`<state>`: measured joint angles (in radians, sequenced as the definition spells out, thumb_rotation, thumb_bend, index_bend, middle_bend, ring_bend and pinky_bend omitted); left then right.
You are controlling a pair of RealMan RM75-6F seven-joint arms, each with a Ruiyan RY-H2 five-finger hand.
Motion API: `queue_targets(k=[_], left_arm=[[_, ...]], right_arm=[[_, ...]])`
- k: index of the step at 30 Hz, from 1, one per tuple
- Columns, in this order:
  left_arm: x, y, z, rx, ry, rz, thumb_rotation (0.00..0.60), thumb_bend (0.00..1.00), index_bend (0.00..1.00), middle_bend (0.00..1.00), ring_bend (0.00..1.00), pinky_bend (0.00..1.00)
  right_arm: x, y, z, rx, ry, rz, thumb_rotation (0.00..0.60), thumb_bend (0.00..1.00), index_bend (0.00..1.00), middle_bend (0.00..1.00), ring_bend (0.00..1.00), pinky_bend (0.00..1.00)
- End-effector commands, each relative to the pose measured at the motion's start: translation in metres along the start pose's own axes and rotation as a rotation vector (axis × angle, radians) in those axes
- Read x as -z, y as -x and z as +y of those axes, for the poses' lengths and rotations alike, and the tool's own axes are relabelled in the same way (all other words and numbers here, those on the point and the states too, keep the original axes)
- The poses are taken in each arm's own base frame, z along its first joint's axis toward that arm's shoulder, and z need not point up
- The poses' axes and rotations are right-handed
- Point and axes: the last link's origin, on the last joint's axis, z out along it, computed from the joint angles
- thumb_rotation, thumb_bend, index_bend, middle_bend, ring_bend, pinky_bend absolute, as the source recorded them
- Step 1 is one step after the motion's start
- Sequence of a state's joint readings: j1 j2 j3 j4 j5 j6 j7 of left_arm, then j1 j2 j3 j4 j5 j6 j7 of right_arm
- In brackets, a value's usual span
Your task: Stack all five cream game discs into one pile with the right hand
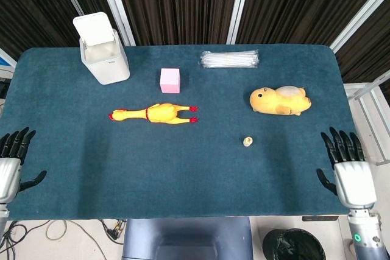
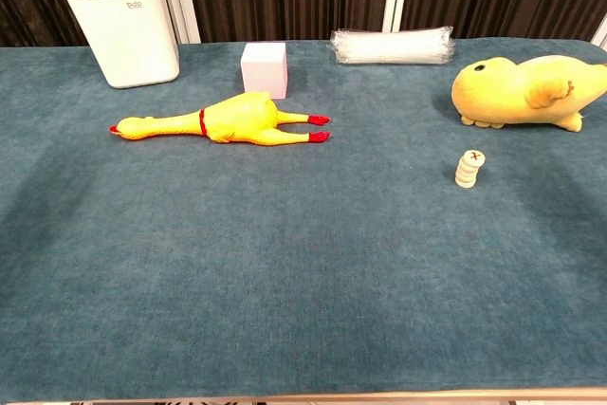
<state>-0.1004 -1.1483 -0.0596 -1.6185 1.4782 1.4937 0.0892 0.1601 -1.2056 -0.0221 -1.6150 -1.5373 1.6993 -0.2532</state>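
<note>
The cream game discs stand in one pile (image 2: 469, 169) on the blue table, the top disc marked with a red X; the head view shows the same pile (image 1: 247, 142) from above, right of centre. My right hand (image 1: 348, 172) is at the table's right front edge, well away from the pile, fingers spread and holding nothing. At the left front edge my left hand (image 1: 10, 165) is likewise spread and empty. Neither hand appears in the chest view.
A yellow plush toy (image 1: 280, 100) lies behind the pile. A rubber chicken (image 1: 154, 114) lies mid-left, a pink cube (image 1: 170, 80) behind it. A white bin (image 1: 103, 49) stands at the back left, and a bundle of clear straws (image 1: 230, 59) at the back centre.
</note>
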Motion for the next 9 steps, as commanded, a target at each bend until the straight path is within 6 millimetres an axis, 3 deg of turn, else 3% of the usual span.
queue_targets(k=[1, 9], left_arm=[[-0.0004, -0.0001, -0.0006, 0.001, -0.003, 0.005, 0.600, 0.17, 0.06, 0.00, 0.00, 0.06], [-0.0002, 0.0005, -0.0011, 0.003, -0.002, 0.001, 0.600, 0.17, 0.06, 0.00, 0.00, 0.06]], right_arm=[[0.0136, 0.0091, 0.0031, 0.013, 0.007, -0.040, 0.600, 0.34, 0.02, 0.00, 0.00, 0.04], [0.0182, 0.0153, 0.0085, 0.035, -0.014, -0.129, 0.600, 0.34, 0.02, 0.00, 0.00, 0.04]])
